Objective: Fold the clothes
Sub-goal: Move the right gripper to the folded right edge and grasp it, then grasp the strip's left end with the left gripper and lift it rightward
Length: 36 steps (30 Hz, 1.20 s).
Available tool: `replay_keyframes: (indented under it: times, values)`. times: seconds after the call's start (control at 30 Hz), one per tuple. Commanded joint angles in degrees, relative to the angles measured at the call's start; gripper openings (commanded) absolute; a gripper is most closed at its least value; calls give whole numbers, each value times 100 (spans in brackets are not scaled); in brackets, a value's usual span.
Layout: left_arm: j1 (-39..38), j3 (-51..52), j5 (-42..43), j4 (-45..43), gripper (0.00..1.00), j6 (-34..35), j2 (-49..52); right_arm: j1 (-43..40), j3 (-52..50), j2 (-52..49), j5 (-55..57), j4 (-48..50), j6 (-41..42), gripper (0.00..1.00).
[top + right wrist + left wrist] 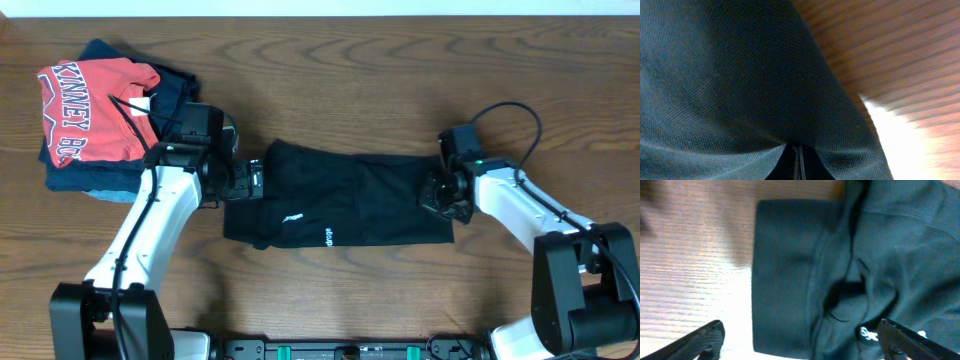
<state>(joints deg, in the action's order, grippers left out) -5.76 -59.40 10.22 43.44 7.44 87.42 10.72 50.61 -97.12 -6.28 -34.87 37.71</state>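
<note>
The black garment [345, 195] lies folded in a wide band across the middle of the wooden table, with a tiny white logo near its front edge. My left gripper [252, 180] is open at its left end; in the left wrist view the fingers [800, 342] straddle the folded edge of the black fabric [805, 265]. My right gripper [440, 193] is at the garment's right end. In the right wrist view the fingers [799, 162] are shut together, pinching the black fabric [740, 75].
A stack of folded clothes stands at the back left: a red T-shirt with white lettering [95, 105] on top of navy and light blue garments [100, 180]. The table's bare wood [350, 80] lies behind the garment.
</note>
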Motion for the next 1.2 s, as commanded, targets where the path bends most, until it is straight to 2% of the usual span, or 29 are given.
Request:
replay_keyframes:
  times: [0.0,0.37,0.47,0.63,0.77,1.0,1.17]
  values:
    - [24,48,291,-81,100,-114,302,-146,-105,-223,413,-26,-293,1]
    - [24,48,1480,-352,99,-483,1611,-127,-105,-223,435,-48,-533,3]
    - [24,48,1582,-350,98,-553,1742,-133,-105,-223,435,-42,-610,4]
    - [24,48,2208,-348,98,-990,1867,-129,-105,-223,435,-7,-610,4]
    - [94,48,2175,-293,100,-1021,1884,-129,-105,-223,435,-13,-610,4]
    - [822,-157,2173,286,99,-1056,1578,-129,-105,-223,435,-28,-673,5]
    - [1401,-144,2175,247,98,-1196,1462,-129,-105,-221,435,-28,-675,5]
